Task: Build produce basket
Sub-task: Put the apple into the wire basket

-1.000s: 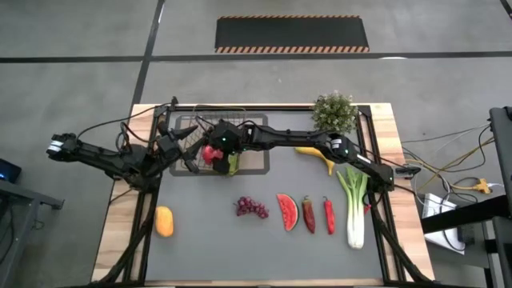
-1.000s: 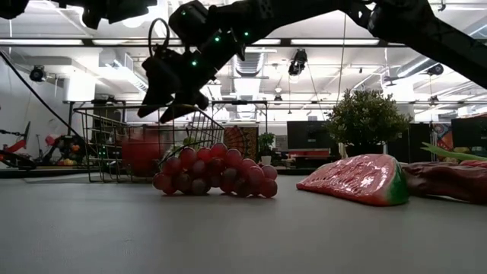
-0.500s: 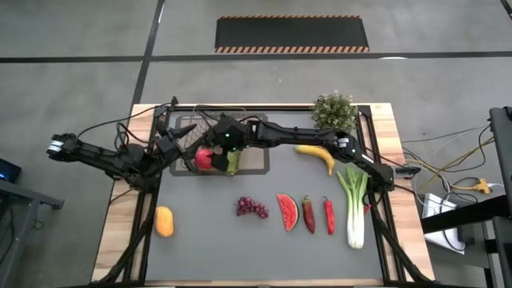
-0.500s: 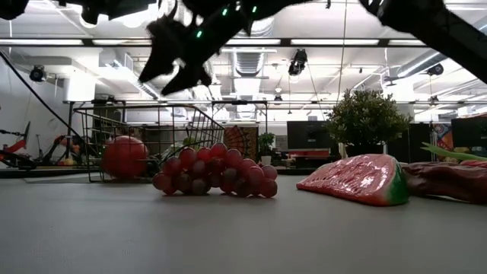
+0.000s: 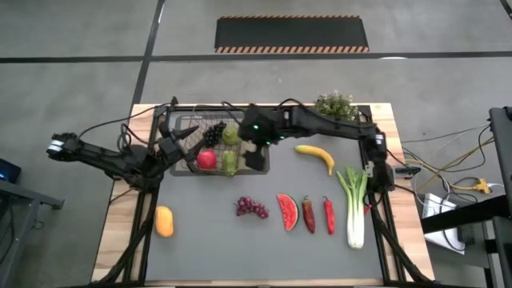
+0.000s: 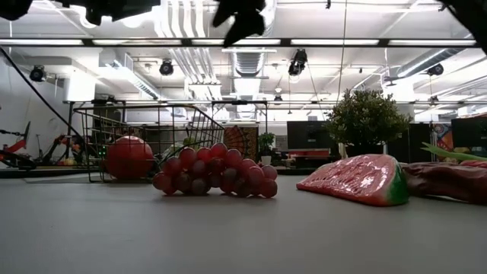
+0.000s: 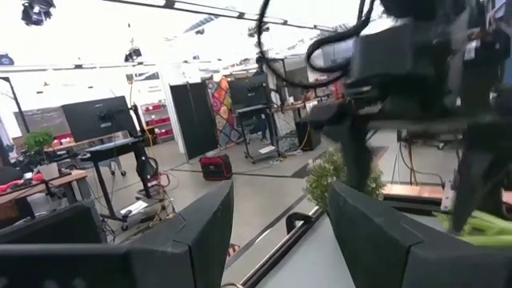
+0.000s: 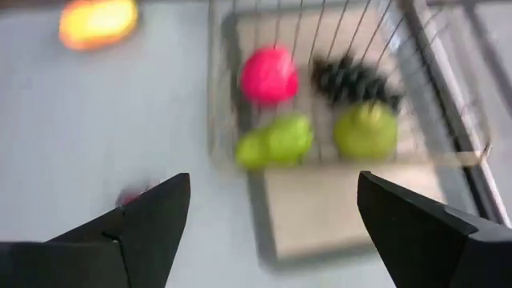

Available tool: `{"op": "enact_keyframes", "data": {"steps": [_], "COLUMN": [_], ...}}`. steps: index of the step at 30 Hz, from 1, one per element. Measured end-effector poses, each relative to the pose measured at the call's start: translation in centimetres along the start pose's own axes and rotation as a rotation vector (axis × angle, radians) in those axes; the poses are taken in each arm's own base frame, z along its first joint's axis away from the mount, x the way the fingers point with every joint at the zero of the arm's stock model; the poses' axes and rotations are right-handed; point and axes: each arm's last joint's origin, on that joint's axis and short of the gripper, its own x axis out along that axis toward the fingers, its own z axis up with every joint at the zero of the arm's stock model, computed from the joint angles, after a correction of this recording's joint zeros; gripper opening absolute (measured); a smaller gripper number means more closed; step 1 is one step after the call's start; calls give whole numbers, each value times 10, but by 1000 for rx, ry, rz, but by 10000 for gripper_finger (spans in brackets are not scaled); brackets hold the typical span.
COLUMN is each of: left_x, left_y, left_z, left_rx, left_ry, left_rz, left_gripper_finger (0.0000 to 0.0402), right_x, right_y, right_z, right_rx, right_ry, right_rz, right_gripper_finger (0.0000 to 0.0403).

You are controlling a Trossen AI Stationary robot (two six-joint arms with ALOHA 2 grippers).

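- We found the basket (image 5: 210,144) on the tan mat (image 5: 260,160) at the far side of the bench (image 5: 208,248), already holding an apple (image 5: 206,159), dark grapes (image 5: 214,132) and two pears (image 5: 230,161).
- The right hand (image 5: 254,154) hung above the mat just beside the basket's right edge. Its fingers (image 8: 136,232) stood spread wide and nothing lay between them.
- The left hand (image 5: 180,148) hung high above the basket's left end. It was idle, well above the rim; its fingers (image 7: 200,232) stood partly apart.
- Still out on the bench were the banana (image 5: 318,156), red grapes (image 5: 251,208), watermelon slice (image 5: 287,211), two chilies (image 5: 309,214), the leek (image 5: 353,204) and an orange fruit (image 5: 164,221).
- We judged the banana the nearest loose piece to the right hand: it lay to that hand's right, near the potted plant (image 5: 334,107), well clear of the basket.
- Its long axis ran from the basket side toward the near right, slanted on the bench, so we judged the hand would need to close across that slant.
- The left hand was the farther of the two from the banana and idle above the basket. Only the orange fruit lay on its side, toward the near left edge.
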Motion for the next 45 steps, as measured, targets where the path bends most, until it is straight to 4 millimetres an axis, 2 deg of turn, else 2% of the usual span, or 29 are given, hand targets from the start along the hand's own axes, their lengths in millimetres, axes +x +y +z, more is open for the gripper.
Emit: {"op": "enact_keyframes", "data": {"steps": [7,12,16,22,27,31,36,40,45], "left_x": [10,21,30,39,54,70,93,115,131], "left_y": [-13,-28,-42,-53,-48,-45,-32,-14,11], "left_z": [1,-1,-1,1,3,-12,-32,-42,-56], "left_rx": [32,61,57,21,-22,-26,83,135,78], "left_ry": [35,123,225,461,709,940,1198,1383,1536], "left_rz": [-16,-61,-150,-230,-89,51,193,114,-82], "left_gripper_finger": [187,187,187,187,187,187,184,150,63], "right_x": [-26,-27,-25,-26,-29,-28,-30,-32,-31], "right_y": [39,61,66,58,55,53,51,49,48], "right_z": [-35,-68,-99,-143,-167,-180,-190,-197,-206], "right_rx": [-106,-149,-147,-42,-57,-122,-202,-250,-267], "right_ry": [107,88,9,-18,-106,-203,-293,-339,-374], "right_rz": [62,104,129,122,112,117,111,105,102], "right_gripper_finger": [338,338,338,338,338,338,338,338,338]}}
